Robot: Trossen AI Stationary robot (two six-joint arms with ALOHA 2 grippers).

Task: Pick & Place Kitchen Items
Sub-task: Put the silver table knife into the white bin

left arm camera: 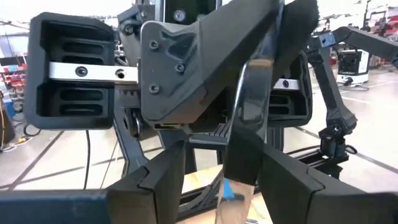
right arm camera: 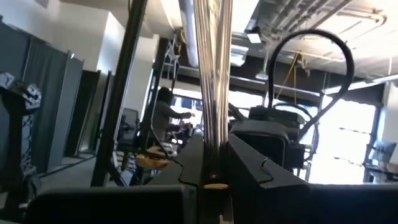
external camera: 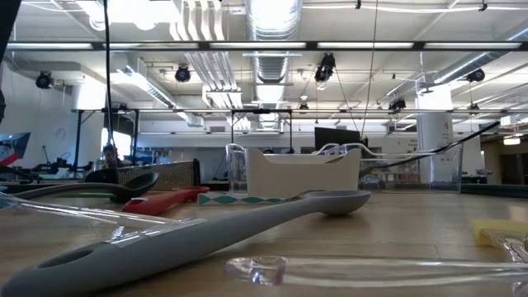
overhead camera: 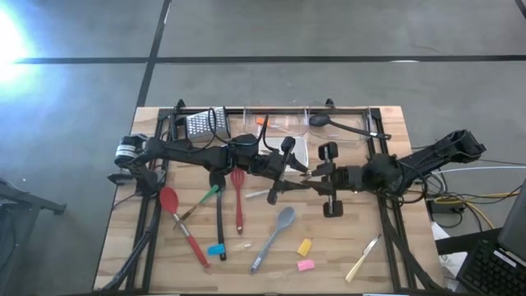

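- We see both arms stretched high over the middle of the table (overhead camera: 123,263), the left arm reaching in from its base at the left edge and the right arm from the right edge, so that their wrists nearly meet.
- The right gripper (overhead camera: 316,174) points toward the left arm. In the right wrist view its jaws are pressed together on a clear shiny utensil (right arm camera: 211,74), which rises straight out from between the fingertips.
- The left gripper (overhead camera: 289,168) faces the right one head on. In the left wrist view its two fingers (left arm camera: 165,177) stand apart, with the same clear utensil (left arm camera: 245,124) passing between them. We see a gap on either side, so it is not gripped there.
- So the clear utensil is held above the table centre, just in front of the white tray (overhead camera: 297,150), by the right gripper alone.
- The other kitchen items lie on the wood nearer the front edge:
  - a red spoon (overhead camera: 170,200)
  - a black spoon (overhead camera: 219,215)
  - a red spatula (overhead camera: 238,197)
  - a grey spoon (overhead camera: 275,234)
  - a wooden stick (overhead camera: 364,259) toward the right front corner
- Small pieces lie among them: blue (overhead camera: 216,249), yellow (overhead camera: 305,246) and pink (overhead camera: 305,265).
- Another black spoon (overhead camera: 341,125) rests across the clear bins at the back, and the grater (overhead camera: 200,123) stands at the back left.
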